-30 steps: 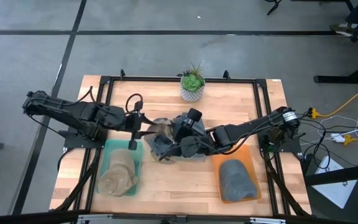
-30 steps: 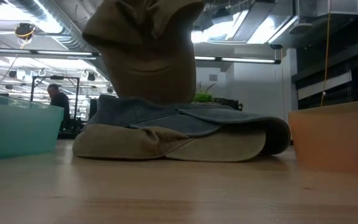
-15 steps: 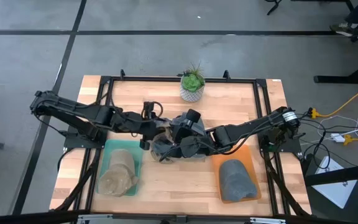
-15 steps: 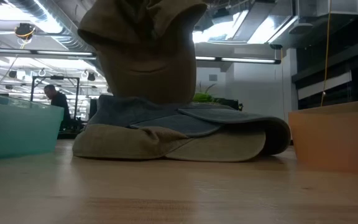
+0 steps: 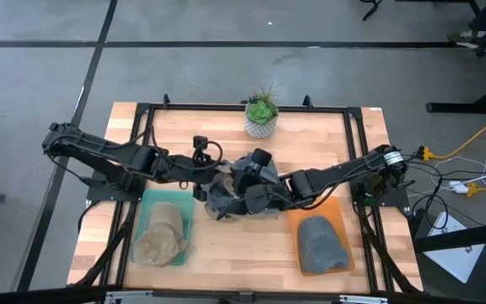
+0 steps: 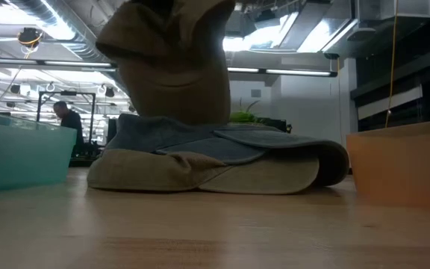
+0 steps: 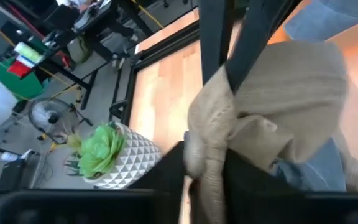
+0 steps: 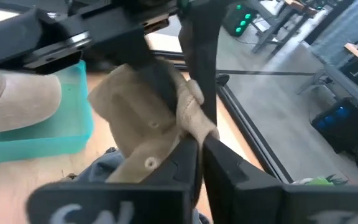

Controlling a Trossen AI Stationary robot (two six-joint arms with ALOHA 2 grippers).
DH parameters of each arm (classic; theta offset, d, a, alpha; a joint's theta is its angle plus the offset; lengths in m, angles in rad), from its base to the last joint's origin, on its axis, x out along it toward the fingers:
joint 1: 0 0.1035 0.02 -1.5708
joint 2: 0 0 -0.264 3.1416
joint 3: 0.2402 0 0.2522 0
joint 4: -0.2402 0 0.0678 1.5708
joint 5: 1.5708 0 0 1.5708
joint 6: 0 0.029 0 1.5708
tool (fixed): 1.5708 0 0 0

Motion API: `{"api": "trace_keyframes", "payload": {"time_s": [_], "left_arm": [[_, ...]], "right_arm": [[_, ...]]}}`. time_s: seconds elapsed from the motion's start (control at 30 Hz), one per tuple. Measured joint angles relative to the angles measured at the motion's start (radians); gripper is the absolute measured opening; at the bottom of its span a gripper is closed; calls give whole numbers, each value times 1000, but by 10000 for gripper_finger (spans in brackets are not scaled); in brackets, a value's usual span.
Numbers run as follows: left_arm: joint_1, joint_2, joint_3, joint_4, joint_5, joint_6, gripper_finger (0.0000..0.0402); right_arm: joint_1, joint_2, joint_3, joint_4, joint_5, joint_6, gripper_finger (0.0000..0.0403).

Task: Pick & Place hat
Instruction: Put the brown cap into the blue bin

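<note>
A tan hat [image 5: 220,176] hangs bunched over the middle of the table between my two grippers. My left gripper [image 5: 212,175] reaches it from the left and is shut on it. My right gripper [image 5: 231,182] reaches it from the right and is also shut on it. Below the tan hat, a blue-grey hat [image 6: 222,142] lies on another tan hat [image 6: 200,173], which rests flat on the table. In the low view the held hat [image 6: 174,67] hangs just over this pile. Whether its lower edge touches the blue-grey hat cannot be told. My left gripper pinches a bunched fold of the tan hat [image 7: 205,155] between its two fingers, slanting down from the table's left. The rest of the hat [image 7: 284,99] bulges beyond the fingers, raised off the table. My right gripper pinches a gathered fold of the same hat [image 8: 194,121] between its two fingers, slanting down from the table's right. Its fingers stand close beside the left gripper's finger [image 8: 199,56]. The hat's crown [image 8: 135,124] hangs beyond the fingers, over the pile.
A teal bin [image 5: 146,203] near the front left holds a tan hat [image 5: 160,235]. At the front right, an orange bin [image 5: 292,221] holds a grey hat [image 5: 321,243]. A potted plant [image 5: 261,114] stands at the far edge. Black frame rails run along the table's sides.
My left gripper has gone toward the table's right, from beside the teal bin's far corner up to the tan hat that my right gripper holds, and now has hold of it. The hat has shifted slightly. My right arm has kept still.
</note>
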Motion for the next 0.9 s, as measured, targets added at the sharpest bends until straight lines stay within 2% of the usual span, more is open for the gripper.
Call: {"api": "trace_keyframes", "payload": {"time_s": [0.07,0.27,0.43,0.63,0.77,0.9], "left_arm": [[-8,-1,0,1,-32,-1,17],[-61,-28,0,-51,-125,-10,12],[-153,-65,79,-255,-191,-133,12],[-268,-69,205,-489,-192,-272,12],[-341,-69,256,-576,-187,-379,13],[-415,-70,296,-660,-187,-534,13]], "right_arm": [[0,0,0,-7,-30,-4,49],[29,-9,0,-110,-56,-16,125],[91,-42,2,-251,-34,78,167],[171,-88,2,-440,44,308,171],[205,-87,2,-559,115,469,165],[219,-87,2,-614,127,593,163]]}}
